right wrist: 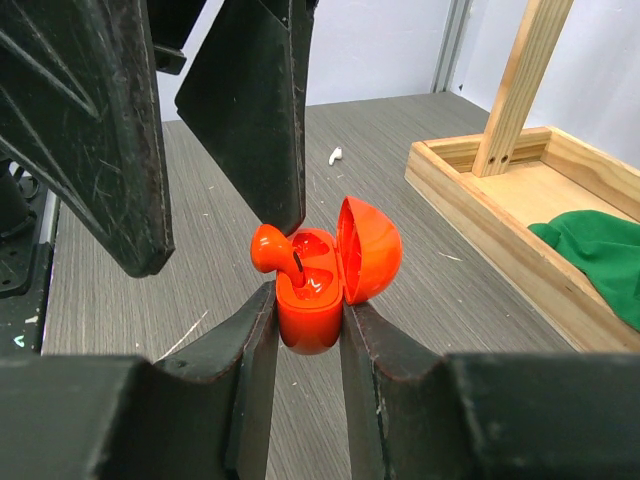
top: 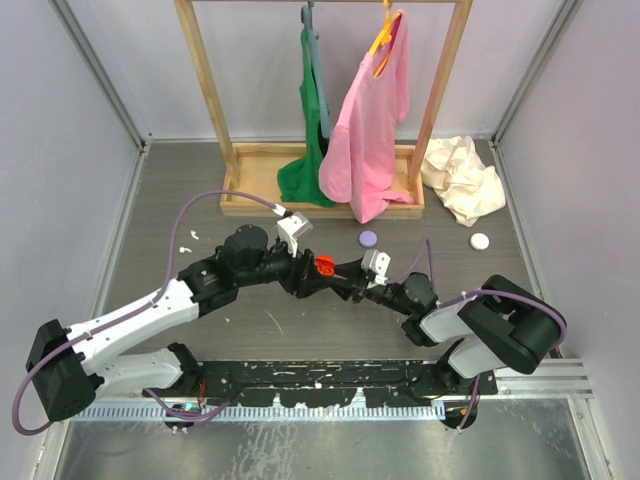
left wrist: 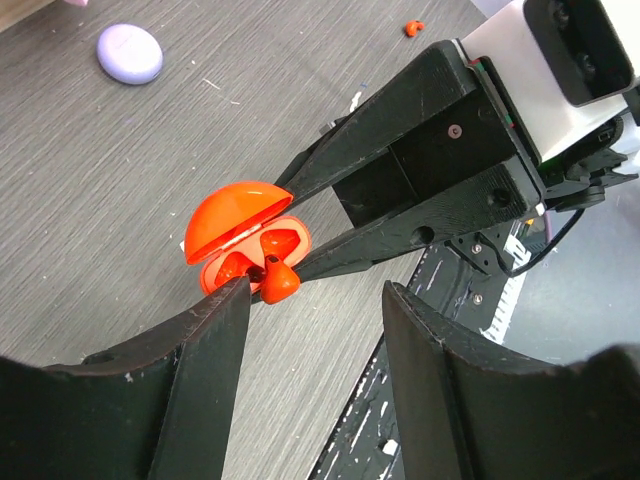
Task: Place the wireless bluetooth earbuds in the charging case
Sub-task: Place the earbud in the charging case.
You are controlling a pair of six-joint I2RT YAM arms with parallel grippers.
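Trouble is sitting right at the case's rim. Right end effector (right wrist: 308,305) is clamping the orange case (right wrist: 310,325) by its lower shell and holding it off the tabletop (left wrist: 120,200), near the middle of the workspace where the two arms are meeting. The lid (right wrist: 372,245) is hanging open toward 3 o'clock in the right wrist view. The earbud (right wrist: 268,247) is perching half in: its round head is sticking out over the 9 o'clock edge, with only its stem pointing down into the well.

Left end effector (left wrist: 318,292) is standing with its jaws apart and gripping nothing. One fingertip is resting against the bud or just beside it; I cannot tell which.

To my eye the main risk is the bud tipping out, since nothing is pinching it and most of its bulk is overhanging. A fingertip dragging sideways as it leaves could flick it onto the tabletop. A push that is off the well's line could jam the bud crooked, or lever the case round between the right fingers, which are only holding its narrow sides. Any knock on the lid could swing it down onto the protruding head. Whether another bud is already sitting inside, I cannot tell.
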